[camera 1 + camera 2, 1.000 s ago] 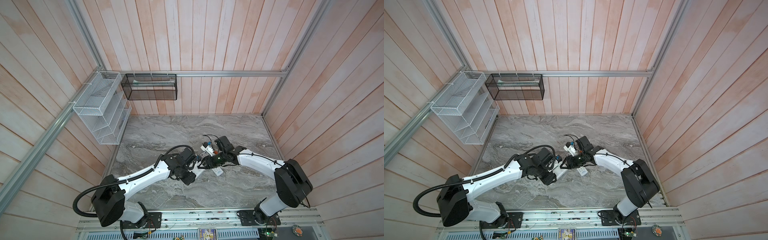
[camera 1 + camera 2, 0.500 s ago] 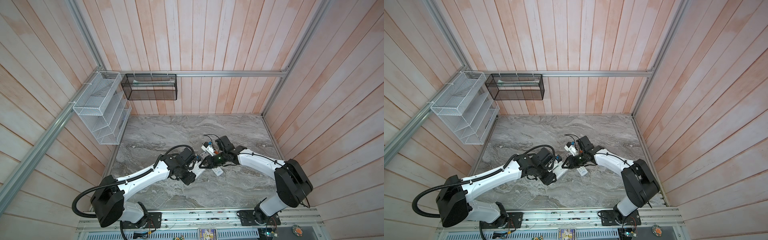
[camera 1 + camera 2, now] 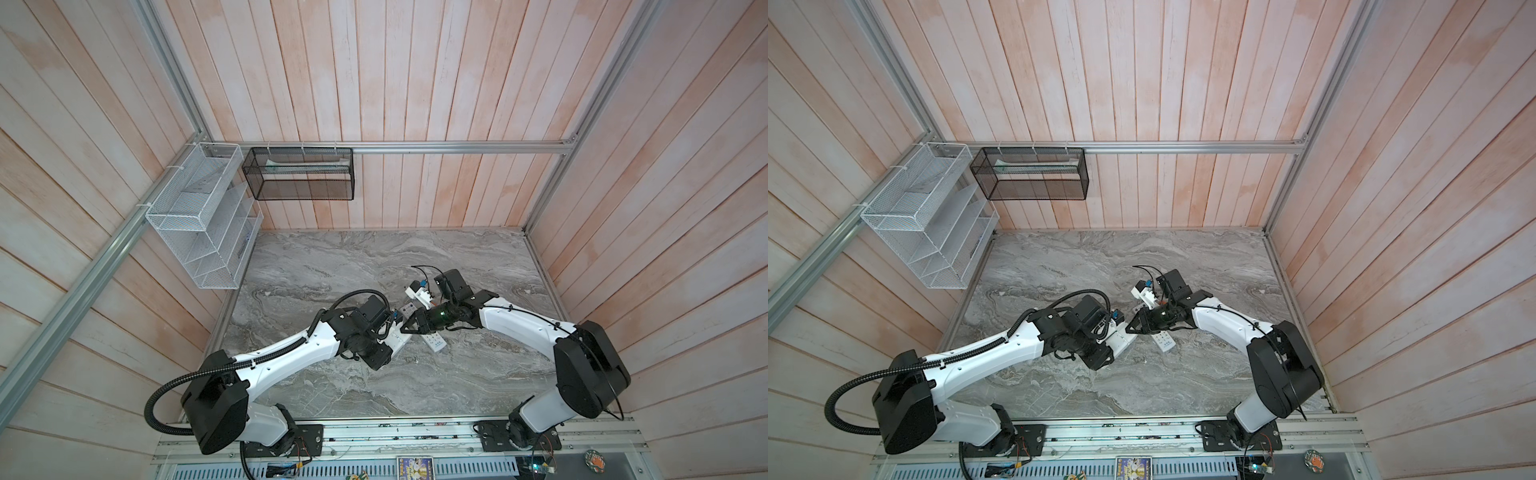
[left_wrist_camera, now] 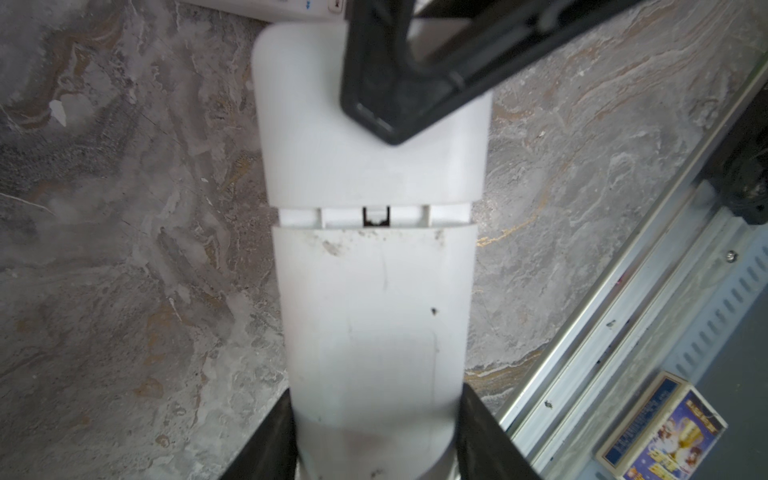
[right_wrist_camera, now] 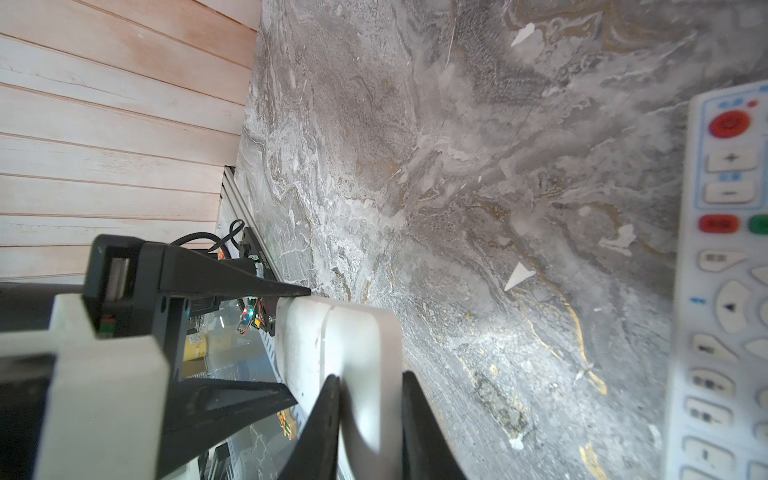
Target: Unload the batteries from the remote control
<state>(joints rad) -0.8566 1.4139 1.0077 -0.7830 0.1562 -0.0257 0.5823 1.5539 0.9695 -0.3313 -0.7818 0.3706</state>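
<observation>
Nearest, on the front rail, lies a small printed box [image 3: 414,467]. Beyond it, over the marble tabletop [image 3: 332,257], the left gripper [image 4: 376,395] has its jaws partway closed on the white remote control [image 4: 374,311]. It holds the remote back side up, with one finger on each long edge. A narrow gap crosses the remote's back, with a small dark notch in it. The longer section lies on the left gripper's side of the gap and the shorter one past it; which of the two is the battery cover I cannot say for sure. The batteries show in no view, and the white back hides whatever lies inside. At the remote's far end the right gripper [image 5: 370,376] is pinched nearly together on the thin end of the shorter section. Just beside that end a second remote [image 5: 727,291] lies buttons up on the marble. Farthest, a white wire rack [image 3: 199,224] and a black mesh basket [image 3: 299,174] hang on the walls.
</observation>
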